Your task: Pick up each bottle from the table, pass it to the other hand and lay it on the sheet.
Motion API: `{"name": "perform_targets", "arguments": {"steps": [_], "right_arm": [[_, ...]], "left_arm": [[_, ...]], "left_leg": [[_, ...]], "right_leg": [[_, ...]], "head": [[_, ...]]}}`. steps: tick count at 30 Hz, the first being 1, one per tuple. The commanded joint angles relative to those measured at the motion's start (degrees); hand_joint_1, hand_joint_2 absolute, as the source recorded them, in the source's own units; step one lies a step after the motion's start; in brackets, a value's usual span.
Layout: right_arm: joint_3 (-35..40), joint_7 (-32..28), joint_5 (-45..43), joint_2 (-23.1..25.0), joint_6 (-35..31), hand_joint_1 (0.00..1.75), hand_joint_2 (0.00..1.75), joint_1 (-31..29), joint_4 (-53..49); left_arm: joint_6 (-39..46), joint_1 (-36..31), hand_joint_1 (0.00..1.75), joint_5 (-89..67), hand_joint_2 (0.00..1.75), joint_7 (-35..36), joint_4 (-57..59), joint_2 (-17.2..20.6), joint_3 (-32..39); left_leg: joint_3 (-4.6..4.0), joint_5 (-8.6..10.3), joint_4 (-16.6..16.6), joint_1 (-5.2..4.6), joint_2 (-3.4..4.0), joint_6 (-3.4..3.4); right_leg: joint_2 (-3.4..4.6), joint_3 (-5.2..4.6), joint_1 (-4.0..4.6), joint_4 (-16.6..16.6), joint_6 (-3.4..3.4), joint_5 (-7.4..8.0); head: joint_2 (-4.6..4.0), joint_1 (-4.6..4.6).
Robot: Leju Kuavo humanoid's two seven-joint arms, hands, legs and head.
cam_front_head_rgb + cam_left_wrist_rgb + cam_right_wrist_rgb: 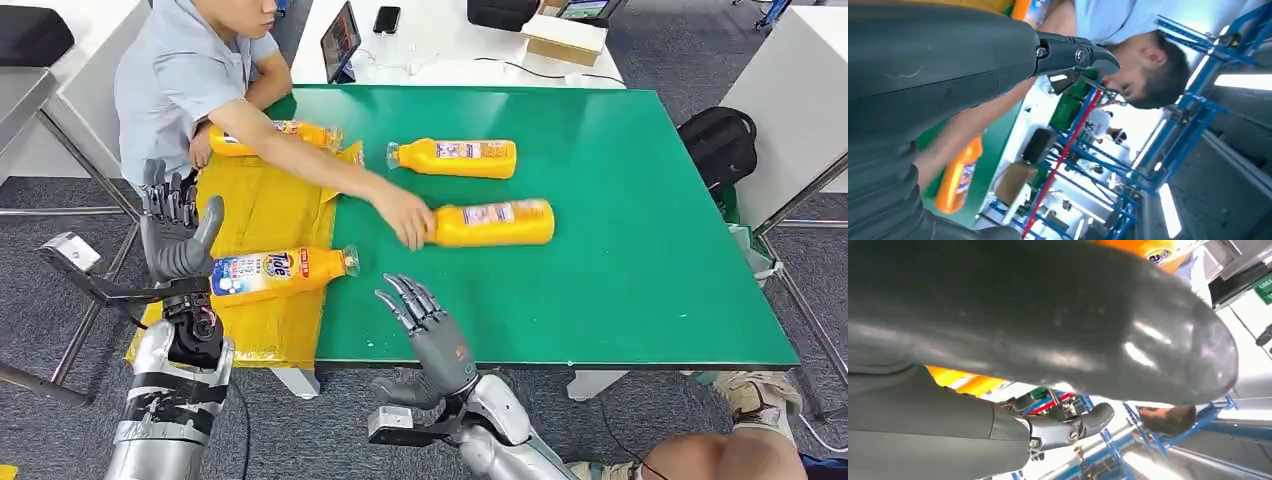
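Observation:
Several orange bottles lie in the head view. A Tide-labelled bottle (280,271) rests on the yellow sheet (262,210), cap pointing right. Another bottle (272,136) lies at the sheet's far end under a person's hand. Two more lie on the green table (620,230): a far bottle (455,157) and a nearer bottle (495,222), whose neck the person's other hand (405,215) touches. My left hand (176,232) stands upright and open just left of the Tide bottle, holding nothing. My right hand (428,322) hovers open over the table's front edge. An orange bottle (955,182) appears in the left wrist view.
A person (185,70) sits at the table's far left corner, one arm stretched across the sheet and the green top. A white desk (450,45) with a tablet, phone and box stands behind. A black backpack (718,140) lies right of the table.

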Motion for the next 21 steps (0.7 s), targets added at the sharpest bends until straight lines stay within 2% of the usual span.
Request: {"name": "perform_targets", "arguments": {"steps": [1,4,5,9,14,15,21], "right_arm": [[-7.01,8.96,8.99,-8.13,-0.02,0.00,0.00,-2.47,2.93],[-11.69,11.19,11.24,-11.52,2.03,0.00,0.00,-4.02,4.35],[-13.08,10.49,12.13,-11.91,2.99,0.00,1.75,-4.48,4.97],[-15.99,11.34,14.87,-13.45,5.98,0.00,1.75,-8.40,9.58],[-15.48,13.09,17.69,-13.46,7.27,0.00,1.75,-10.14,12.59],[-15.34,13.95,18.58,-13.43,8.50,0.00,0.00,-11.00,14.00],[-15.09,18.58,21.18,-13.03,13.25,0.00,0.00,-12.94,19.60]], "left_arm": [[3.08,5.52,0.00,-3.76,1.75,-2.87,-7.18,0.34,1.92],[3.99,8.91,0.00,-8.14,1.75,-4.85,-10.48,0.20,0.42],[3.96,9.55,0.00,-8.86,1.75,-5.19,-11.04,0.17,-0.02],[6.07,10.87,0.00,-15.39,1.75,-6.60,-11.37,0.25,-2.80],[8.18,11.03,0.00,-19.41,1.75,-7.36,-10.97,0.67,-4.13],[8.65,11.37,0.00,-20.52,1.75,-7.87,-11.08,0.66,-4.50],[10.00,12.22,0.00,-23.02,1.75,-7.37,-11.57,0.71,-5.40]], "left_leg": [[0.30,-0.12,-0.03,0.02,0.13,-0.05],[0.19,-0.06,-0.05,-0.02,0.01,0.00],[0.27,-0.11,-0.04,-0.04,0.04,0.01],[0.10,-0.05,-0.02,-0.13,-0.01,0.01],[0.12,-0.08,0.00,-0.13,-0.04,0.00],[0.22,-0.12,0.00,-0.13,0.00,-0.03],[0.26,-0.12,-0.04,-0.10,0.07,-0.02]], "right_leg": [[0.03,0.29,0.04,-0.04,-0.11,-0.09],[-0.02,0.23,-0.01,-0.08,-0.04,-0.05],[0.00,0.31,-0.02,-0.07,-0.04,-0.09],[-0.02,0.15,-0.09,-0.05,-0.03,-0.03],[-0.04,0.18,-0.08,-0.07,-0.07,-0.03],[-0.02,0.27,-0.07,-0.06,-0.11,-0.07],[0.02,0.29,-0.03,-0.10,-0.08,-0.06]], "head": [[0.00,-0.04],[0.00,-0.02],[0.00,-0.04],[0.00,-0.02],[0.00,-0.02],[0.00,-0.02],[0.00,-0.04]]}}
